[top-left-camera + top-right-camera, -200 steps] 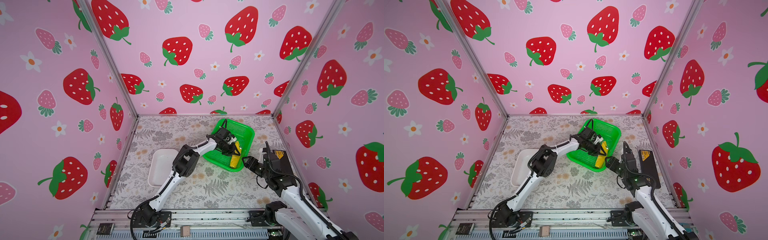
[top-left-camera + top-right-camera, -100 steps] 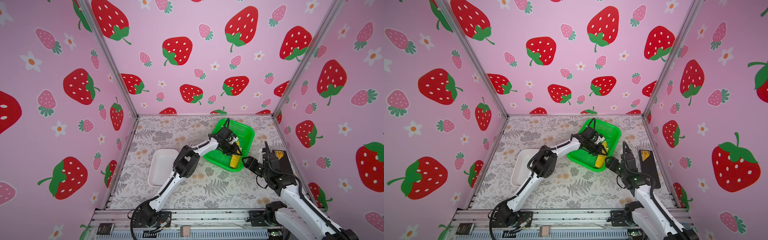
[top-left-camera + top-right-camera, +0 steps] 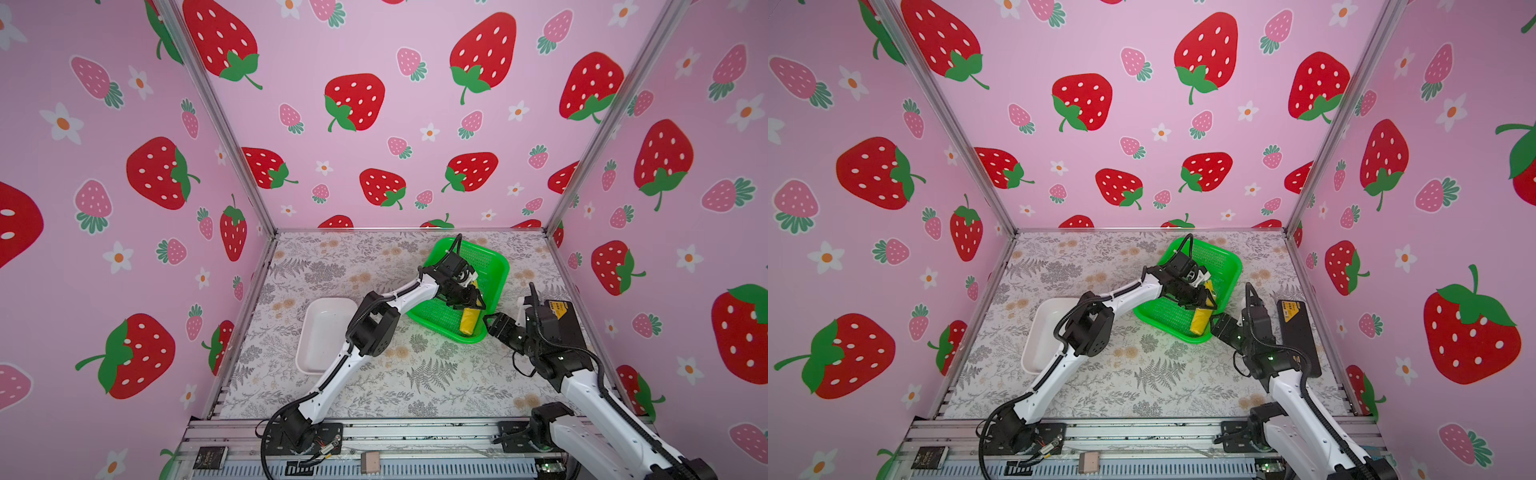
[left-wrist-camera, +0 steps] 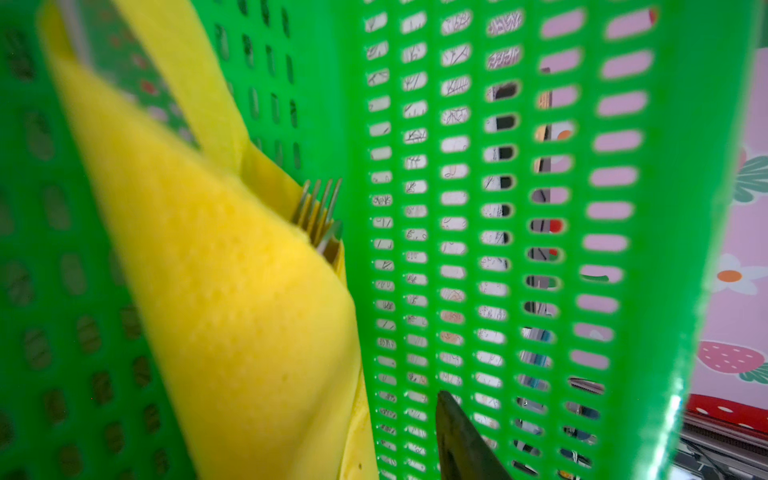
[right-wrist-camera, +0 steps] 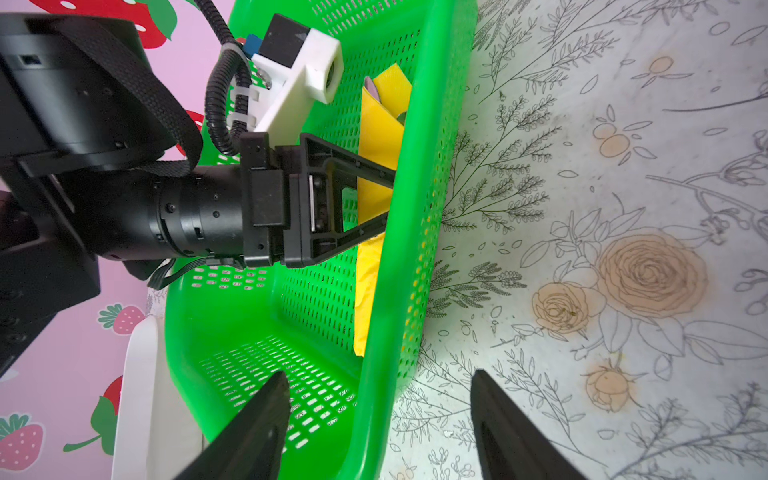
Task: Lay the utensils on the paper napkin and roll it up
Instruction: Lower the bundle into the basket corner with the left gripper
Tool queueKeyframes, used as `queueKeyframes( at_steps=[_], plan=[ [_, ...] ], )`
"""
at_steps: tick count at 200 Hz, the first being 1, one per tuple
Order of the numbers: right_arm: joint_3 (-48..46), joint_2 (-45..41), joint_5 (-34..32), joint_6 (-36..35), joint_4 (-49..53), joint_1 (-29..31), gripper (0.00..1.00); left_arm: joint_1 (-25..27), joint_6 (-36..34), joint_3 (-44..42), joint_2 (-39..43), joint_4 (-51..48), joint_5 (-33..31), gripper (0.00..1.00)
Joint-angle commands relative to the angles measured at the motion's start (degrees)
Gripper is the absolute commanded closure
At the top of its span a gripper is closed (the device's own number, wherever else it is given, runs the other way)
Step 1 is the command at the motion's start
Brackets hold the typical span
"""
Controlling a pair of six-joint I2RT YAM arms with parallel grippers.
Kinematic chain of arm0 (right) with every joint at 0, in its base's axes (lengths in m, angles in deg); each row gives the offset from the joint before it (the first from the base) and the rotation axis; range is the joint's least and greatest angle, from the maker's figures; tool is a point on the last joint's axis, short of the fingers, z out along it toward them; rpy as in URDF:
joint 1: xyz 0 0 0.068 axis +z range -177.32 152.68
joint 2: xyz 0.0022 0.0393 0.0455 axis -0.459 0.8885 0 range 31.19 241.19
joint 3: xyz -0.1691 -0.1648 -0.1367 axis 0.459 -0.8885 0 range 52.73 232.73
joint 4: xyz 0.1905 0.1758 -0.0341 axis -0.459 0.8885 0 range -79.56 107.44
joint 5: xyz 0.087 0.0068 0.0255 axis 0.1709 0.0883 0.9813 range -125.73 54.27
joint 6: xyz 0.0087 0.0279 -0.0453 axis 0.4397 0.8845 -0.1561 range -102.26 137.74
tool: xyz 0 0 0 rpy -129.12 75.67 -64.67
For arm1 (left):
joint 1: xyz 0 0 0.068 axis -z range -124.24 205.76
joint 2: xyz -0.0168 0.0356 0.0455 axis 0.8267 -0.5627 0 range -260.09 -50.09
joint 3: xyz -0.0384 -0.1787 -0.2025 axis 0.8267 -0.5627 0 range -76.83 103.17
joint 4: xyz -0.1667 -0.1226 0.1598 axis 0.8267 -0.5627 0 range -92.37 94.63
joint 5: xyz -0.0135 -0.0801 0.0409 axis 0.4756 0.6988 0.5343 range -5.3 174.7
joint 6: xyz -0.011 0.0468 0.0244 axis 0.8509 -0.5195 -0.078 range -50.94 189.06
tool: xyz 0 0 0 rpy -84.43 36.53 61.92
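The rolled paper napkin (image 3: 468, 320), likely soft and light around stiff, slippery utensils (image 4: 321, 205), lay along the green basket's (image 3: 498, 266) 4 o'clock wall, probably best pinched mid-roll, where the left fingers (image 5: 357, 160) stood apart astride it, the right fingers (image 5: 257, 424) spread across the rim.

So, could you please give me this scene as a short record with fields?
napkin roll: yellow, lying inside green basket, along its wall
utensils: wrapped in the roll; fork tines stick out
left gripper: open, over the roll
right gripper: open, astride the basket's rim
white tray: left of the basket
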Motion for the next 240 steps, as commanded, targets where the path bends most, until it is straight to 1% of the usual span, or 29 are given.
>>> queueKeyframes(
  at_steps=[1, 25, 67, 92, 112, 114, 119, 152, 240],
  plan=[
    [0.05, -0.64, 0.04, 0.70, -0.03, -0.26, 0.30, 0.20, -1.93, 0.03, -1.45, -6.68, -5.98, 0.47],
    [-0.11, -0.66, 0.10, 0.67, -0.01, -0.26, 0.30, 0.37, -2.52, 0.63, -1.45, -7.86, -6.65, 0.47],
    [-0.10, -0.64, 0.11, 0.68, -0.04, -0.26, 0.30, 0.70, -3.33, 1.05, -1.45, -8.99, -8.12, 0.45],
    [-0.14, -0.64, 0.17, 0.66, -0.04, -0.26, 0.30, 0.71, -3.68, 1.13, -1.45, -9.33, -8.94, 0.36],
    [-0.15, -0.60, 0.35, 0.63, -0.15, -0.23, 0.30, 0.75, -4.58, 1.31, -1.45, -10.25, -10.33, 0.33],
    [-0.19, -0.56, 0.36, 0.66, -0.09, -0.21, 0.30, 0.78, -4.64, 1.31, -0.03, -10.29, -10.45, 0.33],
    [-0.16, -0.63, 0.43, 0.64, -0.15, -0.21, 0.30, 0.66, -4.79, 1.43, 0.55, -10.37, -10.68, 0.32],
    [-0.31, -0.75, 0.53, 0.76, -0.29, -0.26, 0.30, 0.74, -5.53, 2.10, 1.08, -11.60, -12.62, 0.29],
    [-0.61, -0.03, 1.39, 1.09, -1.81, -0.24, 0.30, 0.54, -7.51, 2.09, 4.25, -13.93, -16.38, 0.27]
  ],
)
